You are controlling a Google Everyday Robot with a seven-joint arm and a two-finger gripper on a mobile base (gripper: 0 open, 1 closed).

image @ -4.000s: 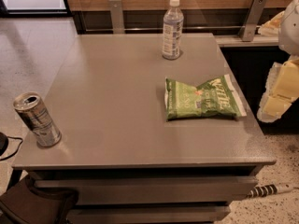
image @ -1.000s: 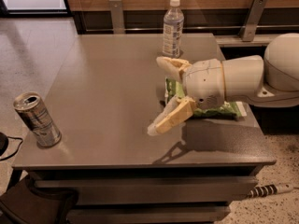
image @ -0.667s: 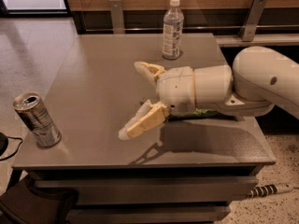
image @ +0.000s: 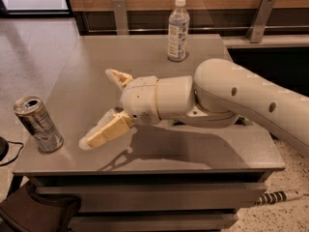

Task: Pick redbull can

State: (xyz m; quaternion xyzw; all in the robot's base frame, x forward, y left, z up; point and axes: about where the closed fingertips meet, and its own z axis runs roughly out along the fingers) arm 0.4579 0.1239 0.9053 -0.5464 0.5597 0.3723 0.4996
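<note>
The redbull can [image: 37,123] stands upright near the front left corner of the grey table [image: 87,62]. It is slim, silver with dark patches, and its top has a pull tab. My gripper [image: 100,105] is over the table's middle left, to the right of the can and apart from it. Its two cream fingers are spread wide and point left toward the can. One fingertip [image: 115,75] is farther back, the other [image: 96,136] is near the front edge. Nothing is between them.
A clear plastic water bottle [image: 177,29] with a white cap stands at the back of the table. My white arm [image: 231,95] crosses the table's right half and hides what lies under it. A wooden wall with metal posts runs behind the table.
My arm has swept left across the table from the right side, bringing the open gripper closer to the can. It now hides the green snack bag seen before.
</note>
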